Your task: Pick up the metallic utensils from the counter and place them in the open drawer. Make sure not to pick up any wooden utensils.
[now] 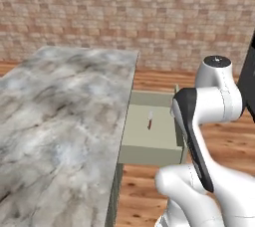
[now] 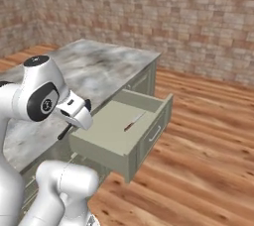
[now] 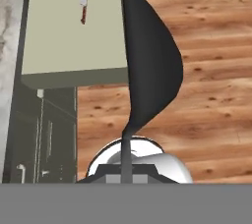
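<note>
A glossy white arm (image 1: 214, 101) of rounded, bulbous segments is seen, with black joint panels, a dark disc cap on one joint, and a white hand housing (image 2: 77, 113).

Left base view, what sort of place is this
Likely a rendered kitchen: a marbled stone counter over sage-green cabinets, an open drawer holding a red-handled utensil, plus brick wall and wooden floor.

I am seeing the drawer (image 2: 130, 136) standing open beside the tabletop (image 1: 60, 121), a utensil (image 1: 150, 120) lying inside it; the spoon (image 3: 147, 70) is hanging beside the drawer.
</note>
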Robot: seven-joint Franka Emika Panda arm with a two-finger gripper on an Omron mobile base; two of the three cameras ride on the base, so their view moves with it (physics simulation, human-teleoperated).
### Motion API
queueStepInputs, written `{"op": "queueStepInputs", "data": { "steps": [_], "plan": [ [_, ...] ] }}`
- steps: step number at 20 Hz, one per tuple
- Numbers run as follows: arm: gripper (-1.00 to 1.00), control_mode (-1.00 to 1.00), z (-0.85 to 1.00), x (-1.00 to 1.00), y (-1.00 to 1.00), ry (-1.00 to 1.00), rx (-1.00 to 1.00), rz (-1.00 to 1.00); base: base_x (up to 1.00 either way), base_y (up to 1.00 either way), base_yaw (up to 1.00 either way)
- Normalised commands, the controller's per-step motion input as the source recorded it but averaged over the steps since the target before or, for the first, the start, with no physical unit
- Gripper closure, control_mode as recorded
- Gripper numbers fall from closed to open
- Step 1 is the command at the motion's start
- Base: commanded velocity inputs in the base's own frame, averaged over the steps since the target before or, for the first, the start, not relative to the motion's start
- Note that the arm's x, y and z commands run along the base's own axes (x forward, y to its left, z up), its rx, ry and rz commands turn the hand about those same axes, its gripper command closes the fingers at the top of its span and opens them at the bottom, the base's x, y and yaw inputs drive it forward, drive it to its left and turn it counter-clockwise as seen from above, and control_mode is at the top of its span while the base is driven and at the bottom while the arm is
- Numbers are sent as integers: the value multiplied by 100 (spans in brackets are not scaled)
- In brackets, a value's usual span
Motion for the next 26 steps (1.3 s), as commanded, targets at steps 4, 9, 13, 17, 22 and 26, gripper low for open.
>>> {"op": "queueStepInputs", "data": {
  "steps": [4,9,13,17,22,26],
  "plan": [
    [100,100,0,0,0,0,0,0,57,0,-1],
    [100,100,0,0,0,0,0,0,47,0,0],
    [100,100,0,0,0,0,0,0,49,0,0],
    [100,100,0,0,0,0,0,0,46,0,0],
    [100,-100,-19,63,2,0,0,0,0,0,0],
    [100,-100,-38,84,0,0,0,6,0,0,0]
  ]
}}
